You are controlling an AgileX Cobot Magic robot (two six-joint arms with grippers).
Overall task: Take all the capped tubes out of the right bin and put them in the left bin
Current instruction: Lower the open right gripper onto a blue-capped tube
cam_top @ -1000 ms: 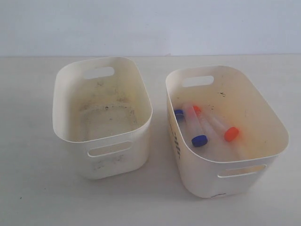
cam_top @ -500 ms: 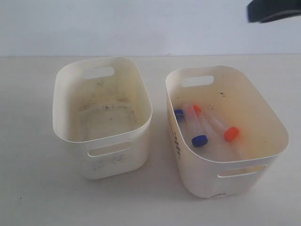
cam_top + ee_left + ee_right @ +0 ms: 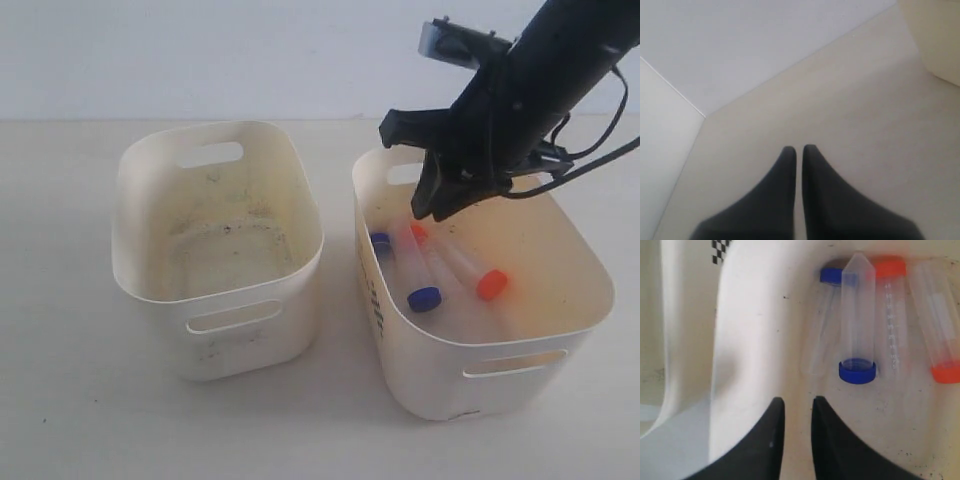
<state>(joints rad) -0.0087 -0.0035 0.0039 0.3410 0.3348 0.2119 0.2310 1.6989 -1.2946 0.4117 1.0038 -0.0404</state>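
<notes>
Capped tubes: all four lie on the floor of the right bin (image 3: 440, 375), side by side. I count two blue caps and two orange-red ones.
Nearest tube: the blue-capped tube (image 3: 857, 335) lies just ahead of my right fingertips in the right wrist view, its cap end towards them. The second blue cap (image 3: 831, 275) peeks out beside its pointed tip.
Orange-red pair: one orange-capped tube (image 3: 889, 315) lies against the blue one. The other orange-capped tube (image 3: 942, 325) sits a little apart, near the far wall.
Right bin, otherwise: yellowish floor with dark specks, nothing else inside.
Left bin (image 3: 290, 340): grimy floor, no tube in it.
Right gripper (image 3: 432, 208): it hangs over the back half of the right bin, tips at about rim height and pointing down. The jaws are parted only narrowly and there is nothing between them.
Left gripper (image 3: 796, 150): off over bare table (image 3: 865, 125), fingers pressed nearly together and empty. A bin corner shows at the frame edge.
Done: nothing that I can see, not one tube delivered.
Left: by my reading, four pick-and-carry trips. The first grasp is not yet made, and I would need wider jaws to take a tube.
</notes>
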